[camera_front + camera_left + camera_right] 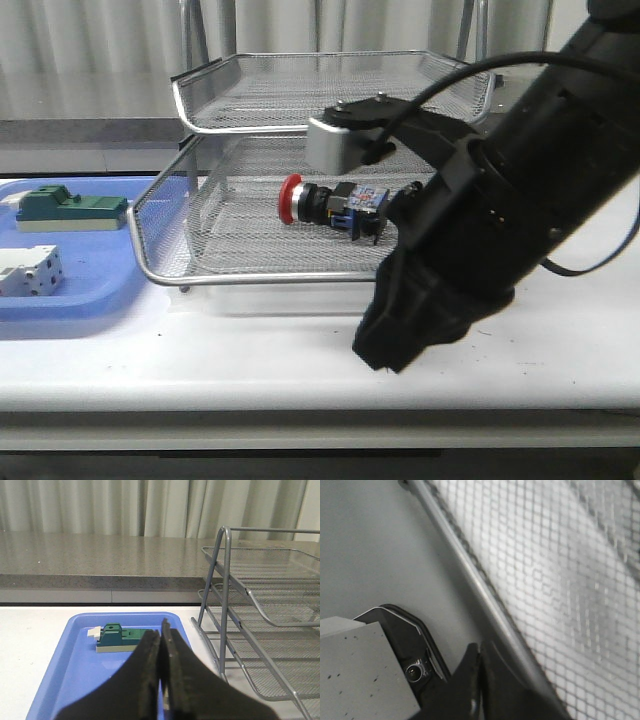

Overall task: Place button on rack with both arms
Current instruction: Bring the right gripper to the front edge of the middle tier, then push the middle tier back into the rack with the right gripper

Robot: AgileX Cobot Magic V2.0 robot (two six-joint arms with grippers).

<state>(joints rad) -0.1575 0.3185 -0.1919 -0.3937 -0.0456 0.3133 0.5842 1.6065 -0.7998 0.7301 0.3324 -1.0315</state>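
Note:
The button [328,204] lies on its side on the mesh of the rack [160,265], on the lower of the two tiers that show, red head to the left and blue block to the right. Nothing holds it. My right arm [500,200] reaches across the front of the rack close to the camera; its fingertips are visible in the front view. In the right wrist view my right gripper [480,649] is shut and empty beside the rack's wire rim [485,600]. My left gripper [161,630] is shut and empty above the blue tray, left of the rack [260,610].
A blue tray [90,295] at the left holds a green block [70,208] and a white-grey block [30,272]; tray [75,665] and green block [120,637] show in the left wrist view. A grey housing [340,140] on the right arm hangs before the upper tier.

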